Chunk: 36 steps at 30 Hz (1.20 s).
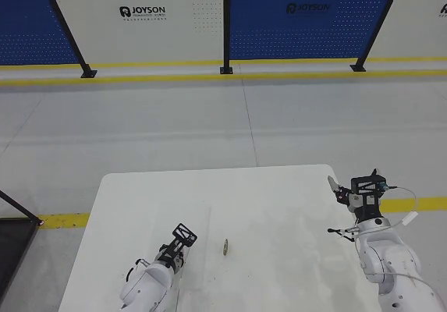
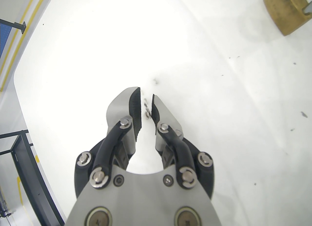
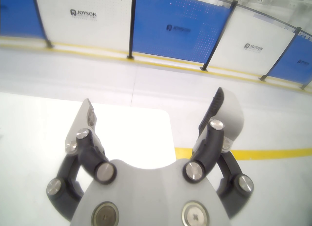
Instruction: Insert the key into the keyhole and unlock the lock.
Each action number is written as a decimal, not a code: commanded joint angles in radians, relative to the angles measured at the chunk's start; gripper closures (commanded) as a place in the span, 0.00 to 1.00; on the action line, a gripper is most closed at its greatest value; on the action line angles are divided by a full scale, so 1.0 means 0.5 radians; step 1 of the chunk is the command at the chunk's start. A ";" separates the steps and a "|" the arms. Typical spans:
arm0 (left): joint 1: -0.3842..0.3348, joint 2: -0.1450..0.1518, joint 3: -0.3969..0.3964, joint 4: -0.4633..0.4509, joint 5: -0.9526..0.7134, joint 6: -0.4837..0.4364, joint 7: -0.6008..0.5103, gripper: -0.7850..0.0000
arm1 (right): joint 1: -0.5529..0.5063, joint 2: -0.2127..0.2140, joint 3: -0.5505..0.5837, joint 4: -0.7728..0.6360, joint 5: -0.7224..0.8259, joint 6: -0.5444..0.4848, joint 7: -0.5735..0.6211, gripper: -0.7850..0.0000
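The left gripper (image 2: 146,105) is closing its jaws around what looks like a small silver key (image 2: 147,110), low over the white table (image 2: 97,41). It is probably meant for the brass padlock (image 2: 285,14) lying nearby. The right gripper (image 3: 156,112) hangs empty by the table's corner with its jaws wide apart, seemingly free to steady the padlock.

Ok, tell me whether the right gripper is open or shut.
Open: the right gripper has its fingers spread wide with nothing between them.
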 commanded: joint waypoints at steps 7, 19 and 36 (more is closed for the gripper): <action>-0.002 -0.002 -0.007 0.000 0.003 -0.005 -0.004 1.00 | 0.000 0.000 0.000 0.000 0.000 0.000 0.000 0.00; 0.084 0.005 -0.062 -0.123 0.006 0.016 0.056 1.00 | 0.000 0.000 0.000 0.000 0.000 0.000 0.000 0.00; 0.246 0.011 -0.197 -0.293 -0.219 0.104 0.451 1.00 | 0.000 0.000 0.000 0.000 0.000 0.000 0.000 0.00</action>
